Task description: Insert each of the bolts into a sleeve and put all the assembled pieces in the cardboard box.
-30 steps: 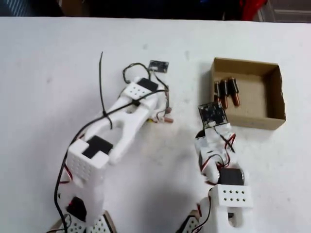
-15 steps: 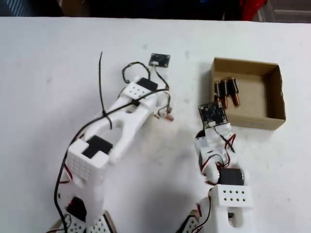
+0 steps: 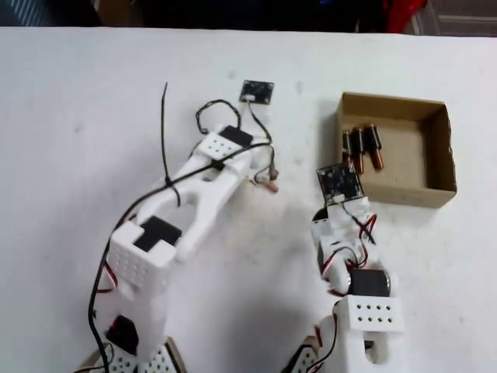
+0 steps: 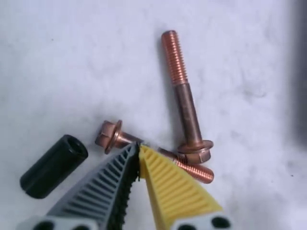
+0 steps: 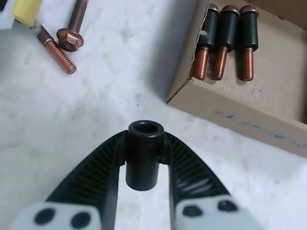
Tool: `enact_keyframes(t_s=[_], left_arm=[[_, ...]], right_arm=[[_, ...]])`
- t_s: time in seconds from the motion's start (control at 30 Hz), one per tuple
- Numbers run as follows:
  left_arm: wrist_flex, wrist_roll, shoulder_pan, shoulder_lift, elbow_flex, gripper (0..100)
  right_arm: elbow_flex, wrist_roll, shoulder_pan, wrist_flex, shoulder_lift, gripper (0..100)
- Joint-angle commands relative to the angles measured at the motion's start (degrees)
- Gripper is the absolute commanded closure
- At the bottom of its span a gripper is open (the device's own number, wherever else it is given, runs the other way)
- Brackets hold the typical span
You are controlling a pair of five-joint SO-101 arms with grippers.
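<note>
On the bench (image 4: 72,57), near the cardboard box (image 5: 240,120), both hands are loaded. The left hand (image 4: 138,149) is closed across the shank of the held bolt (image 4: 111,136), with the flanged head to one side of the fingertips and the threaded tip to the other. The right hand (image 5: 144,139) clamps the sleeve (image 5: 142,167) upright at mid-body, with the bore uppermost and unobstructed. A second bolt (image 4: 184,96) and a second sleeve (image 4: 53,165) lie loose on the bench near the left hand. Three assembled pieces (image 5: 225,38) lie side by side in the box.

Treat each bolt as a rigid, light metal part. The round shank is smooth and is likely to pivot between the fingertips. Take hold on the plain shank close to the head, leaving the threaded end free to enter the bore.

Treat each sleeve as a stiff, smooth cylinder that can roll on the bench. Grip it across the middle and keep both ends clear. Expect a close fit, so align the axes before pushing.
</note>
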State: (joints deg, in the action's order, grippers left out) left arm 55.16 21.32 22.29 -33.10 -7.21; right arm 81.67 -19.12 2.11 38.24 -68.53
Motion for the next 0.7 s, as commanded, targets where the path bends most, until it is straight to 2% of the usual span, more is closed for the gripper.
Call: enact_keyframes(t_s=[0.0, 0.2, 0.53, 0.67], left_arm=[[-1.1, 0.7, -0.9, -0.1, -0.7, 98], [-1.1, 5.1, -0.8, -0.1, -0.7, 98], [-0.9, 6.2, -0.7, -0.1, -0.7, 98], [-0.8, 13.3, -0.7, -0.1, -0.7, 98]], right_arm=[[-0.5, 0.0, -0.5, -1.3, -1.4, 98.1], [-0.5, 0.0, -0.5, -1.3, -1.4, 98.1], [-0.5, 0.0, -0.5, -1.3, -1.4, 98.1], [-0.5, 0.0, -0.5, -1.3, -1.4, 98.1]])
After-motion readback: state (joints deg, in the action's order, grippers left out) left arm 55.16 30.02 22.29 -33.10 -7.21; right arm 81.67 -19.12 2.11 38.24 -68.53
